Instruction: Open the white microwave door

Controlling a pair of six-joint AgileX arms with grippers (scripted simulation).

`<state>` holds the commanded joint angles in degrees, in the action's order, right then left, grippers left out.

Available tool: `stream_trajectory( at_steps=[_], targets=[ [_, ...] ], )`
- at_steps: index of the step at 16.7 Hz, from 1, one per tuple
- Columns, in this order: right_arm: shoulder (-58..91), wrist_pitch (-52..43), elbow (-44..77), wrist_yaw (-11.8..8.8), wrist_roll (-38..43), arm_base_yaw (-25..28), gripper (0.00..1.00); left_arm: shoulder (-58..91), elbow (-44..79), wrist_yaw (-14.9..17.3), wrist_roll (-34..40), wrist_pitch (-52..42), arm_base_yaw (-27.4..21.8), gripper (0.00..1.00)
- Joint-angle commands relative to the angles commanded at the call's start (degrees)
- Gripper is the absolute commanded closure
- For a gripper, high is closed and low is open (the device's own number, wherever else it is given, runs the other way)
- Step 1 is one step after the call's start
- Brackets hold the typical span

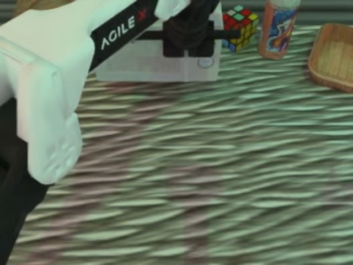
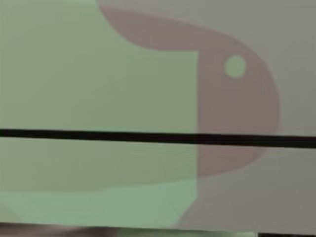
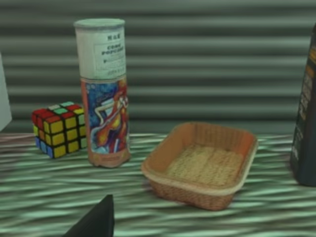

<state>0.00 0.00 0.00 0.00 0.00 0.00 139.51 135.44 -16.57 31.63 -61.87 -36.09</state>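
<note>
Top view shows the left arm [image 1: 49,83] reaching from the lower left across the table [image 1: 220,182] to the white microwave [image 1: 160,66], which stands at the far edge, left of centre. Its black left gripper [image 1: 190,33] sits over the microwave's top front edge, near the right end where a round knob [image 1: 206,62] shows. A thin dark bar runs sideways from the gripper toward the puzzle cube [image 1: 240,27]. Whether the fingers are spread or pressed together cannot be told, as the wrist covers them. The door cannot be made out from above, so its position cannot be told either.

Just right of the microwave stands the multicoloured cube, then a tall snack canister [image 1: 278,27], then a woven basket [image 1: 333,58] at the table's right edge.

Left wrist view is filled by a pale flat surface with green and pinkish patches and one black line across it; nothing more can be read there.

Right wrist view shows the cube [image 3: 57,129], canister [image 3: 103,94] and basket [image 3: 202,165] side by side, with a dark box [image 3: 306,118] beside the basket. Only a dark tip [image 3: 96,219] of the right gripper shows, so its state cannot be told.
</note>
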Motion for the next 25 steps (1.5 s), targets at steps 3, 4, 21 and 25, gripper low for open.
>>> stream_trajectory(
  at_steps=[3, 4, 21, 25],
  targets=[
    [0.0, 0.0, 0.0, 0.0, 0.0, 0.0, 0.00, -3.5, -5.7, -0.6, 0.6, 2.7, -0.2, 1.00],
    [0.0, 0.0, 0.0, 0.0, 0.0, 0.0, 0.00, -4.6, -7.6, -0.7, 0.9, 3.7, -0.3, 1.00],
    [0.0, 0.0, 0.0, 0.0, 0.0, 0.0, 0.00, -6.3, -10.3, -1.0, 1.3, 5.0, -0.4, 1.00],
    [0.0, 0.0, 0.0, 0.0, 0.0, 0.0, 0.00, -6.3, -10.3, -1.0, 1.3, 5.0, -0.4, 1.00]
  ],
)
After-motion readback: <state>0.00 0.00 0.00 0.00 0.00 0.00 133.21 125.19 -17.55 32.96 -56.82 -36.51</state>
